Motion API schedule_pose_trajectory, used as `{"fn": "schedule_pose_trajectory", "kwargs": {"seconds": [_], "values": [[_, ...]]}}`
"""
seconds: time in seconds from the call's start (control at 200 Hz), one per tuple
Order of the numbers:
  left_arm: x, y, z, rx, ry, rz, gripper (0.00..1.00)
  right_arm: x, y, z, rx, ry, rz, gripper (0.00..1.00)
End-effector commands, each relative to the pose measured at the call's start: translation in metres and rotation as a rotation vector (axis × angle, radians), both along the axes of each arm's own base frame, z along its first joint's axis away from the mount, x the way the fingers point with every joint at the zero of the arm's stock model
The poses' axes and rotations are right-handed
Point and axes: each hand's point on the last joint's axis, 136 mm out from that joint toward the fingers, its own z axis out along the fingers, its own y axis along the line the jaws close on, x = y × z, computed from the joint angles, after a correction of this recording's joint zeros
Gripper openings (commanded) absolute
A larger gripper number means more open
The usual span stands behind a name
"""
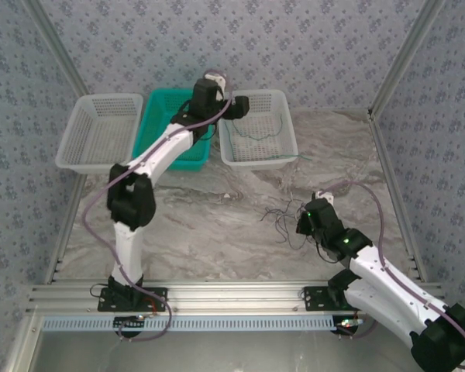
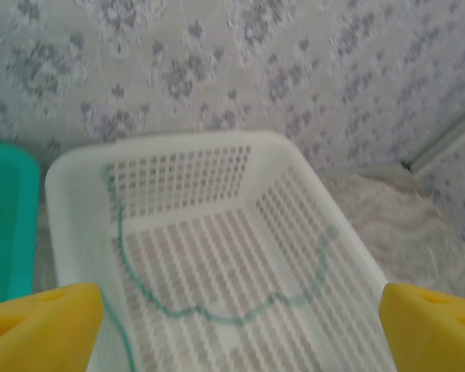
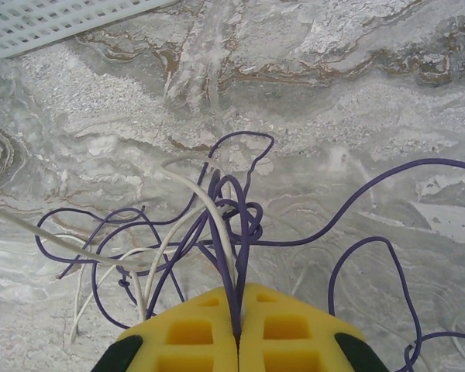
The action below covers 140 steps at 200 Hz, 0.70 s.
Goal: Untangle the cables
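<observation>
Right jaws pinching purple cable (image 3: 241, 263), green cable (image 2: 217, 317) in basket (image 2: 163, 144)

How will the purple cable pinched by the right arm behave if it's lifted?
Probably floppy: the purple cable lies in loose curls on the table. Likely very light, being so thin. It may drag the pale cable along, since they loop together just beyond the right fingers.

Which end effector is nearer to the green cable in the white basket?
Left. The left end effector hovers open above the green cable; the right end effector is apart over the table, shut on a purple cable.
</observation>
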Motion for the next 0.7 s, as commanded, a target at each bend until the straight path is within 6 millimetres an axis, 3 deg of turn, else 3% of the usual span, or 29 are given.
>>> {"fn": "schedule_pose_trajectory", "kwargs": {"seconds": [0.0, 0.12, 0.225, 0.305, 0.52, 0.695], "values": [[-0.057, 0.021, 0.109, -0.136, -0.262, -0.061, 0.92, 0.001, 0.006, 0.009, 0.024, -0.015, 0.016, 0.03], [-0.132, 0.028, 0.118, -0.136, -0.314, -0.172, 0.92, 0.001, 0.024, 0.014, 0.068, -0.025, 0.101, 0.03], [-0.193, 0.026, 0.099, -0.089, -0.284, -0.286, 0.92, 0.0, 0.044, 0.022, 0.121, -0.046, 0.193, 0.02], [-0.228, 0.028, 0.077, -0.091, -0.212, -0.332, 0.92, 0.0, 0.061, 0.032, 0.172, -0.072, 0.261, 0.0], [-0.285, 0.046, 0.01, -0.073, -0.04, -0.379, 0.86, -0.005, 0.118, 0.062, 0.242, -0.134, 0.536, 0.0], [-0.31, 0.047, -0.037, -0.18, 0.155, -0.37, 0.85, 0.008, 0.136, 0.05, 0.147, -0.085, 0.547, 0.0]]}}
